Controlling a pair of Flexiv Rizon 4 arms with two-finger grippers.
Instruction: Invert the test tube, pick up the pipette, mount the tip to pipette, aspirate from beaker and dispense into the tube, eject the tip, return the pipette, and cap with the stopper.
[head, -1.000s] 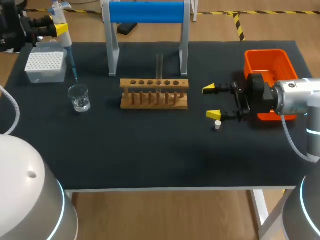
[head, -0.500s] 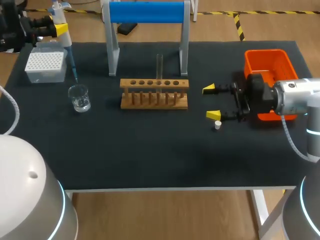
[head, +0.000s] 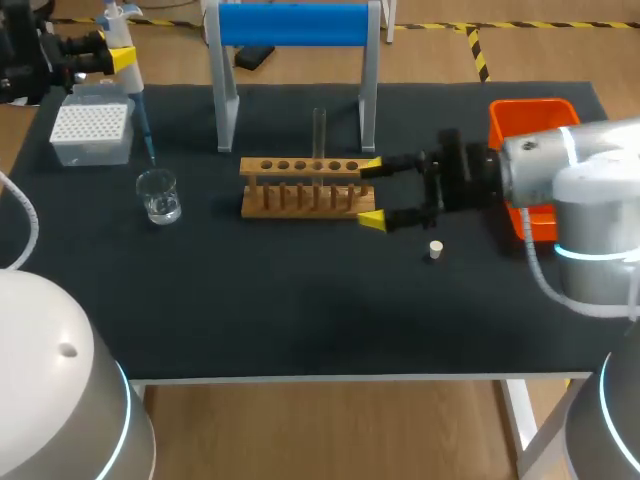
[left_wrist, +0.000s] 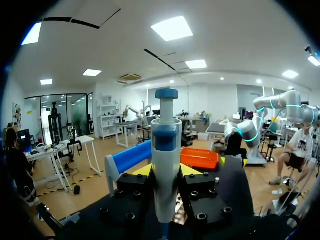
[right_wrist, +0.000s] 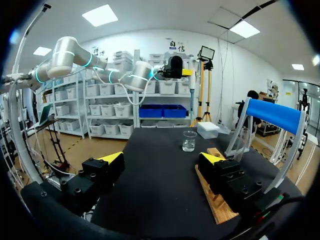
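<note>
My left gripper (head: 118, 52) at the far left corner is shut on the blue-and-white pipette (head: 127, 68), whose thin tip hangs above and behind the glass beaker (head: 160, 195). In the left wrist view the pipette (left_wrist: 166, 150) stands upright between the fingers of that gripper (left_wrist: 166, 172). A clear test tube (head: 319, 132) stands upright in the wooden rack (head: 300, 166). My right gripper (head: 372, 192) is open at the rack's right end, one fingertip on each side of it. In the right wrist view its gripper (right_wrist: 161, 159) is wide open, with the rack (right_wrist: 216, 202) under one finger. The white stopper (head: 434, 249) lies on the mat nearby.
A white tip box (head: 92, 130) sits behind the beaker. A stand with a blue bar (head: 293, 24) rises behind the rack. An orange bin (head: 530, 120) stands at the right, partly hidden by my right arm. The beaker (right_wrist: 189, 141) lies far ahead of the right gripper.
My right arm has moved left from beside the orange bin to the rack's right end, leaving the stopper behind. The left arm and pipette have kept still.
</note>
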